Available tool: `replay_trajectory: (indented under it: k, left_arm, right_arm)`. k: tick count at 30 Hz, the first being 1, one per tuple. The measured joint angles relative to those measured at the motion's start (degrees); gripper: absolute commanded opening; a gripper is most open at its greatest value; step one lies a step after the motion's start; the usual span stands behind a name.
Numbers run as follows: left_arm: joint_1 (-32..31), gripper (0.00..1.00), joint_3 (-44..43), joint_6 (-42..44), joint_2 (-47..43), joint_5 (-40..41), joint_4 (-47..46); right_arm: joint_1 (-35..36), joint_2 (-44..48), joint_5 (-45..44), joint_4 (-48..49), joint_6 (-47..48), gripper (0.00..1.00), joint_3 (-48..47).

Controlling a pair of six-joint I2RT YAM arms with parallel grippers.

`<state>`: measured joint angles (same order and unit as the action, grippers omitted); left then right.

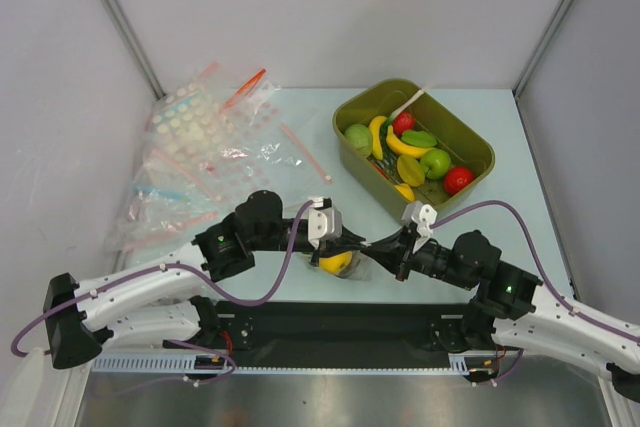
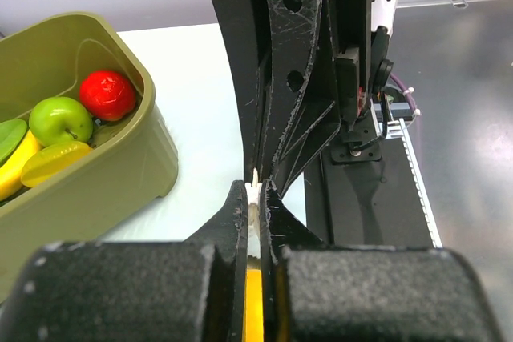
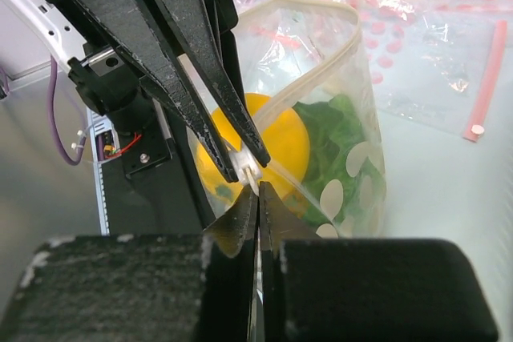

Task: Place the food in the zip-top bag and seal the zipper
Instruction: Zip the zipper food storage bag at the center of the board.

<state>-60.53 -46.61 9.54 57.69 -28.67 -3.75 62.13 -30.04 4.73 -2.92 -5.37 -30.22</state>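
The zip-top bag (image 3: 353,174), clear with white dots, stands on the table near the arm bases. Inside it are the food pieces: a round yellow-orange fruit (image 3: 256,142) and green lettuce (image 3: 333,138). Its mouth gapes above them, the colourless zipper (image 3: 321,78) curving up and round. Both grippers meet at one end of that strip. My left gripper (image 2: 256,191) is shut on the white zipper end, with the yellow fruit (image 2: 252,302) showing below its jaws. My right gripper (image 3: 258,190) is shut on the same strip end, right beside the left fingertips (image 3: 255,150). From above, the left gripper (image 1: 358,245) and right gripper (image 1: 378,250) touch tip to tip over the fruit (image 1: 335,262).
An olive bin (image 1: 470,137) with bananas and red and green toy fruit stands at the back right, and appears as the bin (image 2: 120,174) left of the left gripper. A pile of spare clear bags (image 1: 200,147) with pink and red strips lies at the back left.
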Motion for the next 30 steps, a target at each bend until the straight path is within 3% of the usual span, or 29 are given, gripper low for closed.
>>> replay_trajectory:
  k: [13, 30]
  left_arm:
    - [-0.1, 0.0, 0.0, 0.0, 2.1, 2.2, -2.6]
    - [-0.2, 0.0, 0.0, 0.0, 4.1, 7.9, -1.8]
  right_arm:
    - [-0.9, 11.2, -8.2, 0.2, -3.3, 0.0, 4.8]
    - [-1.6, 22.1, -41.9, -7.9, -13.7, 0.0, 5.8]
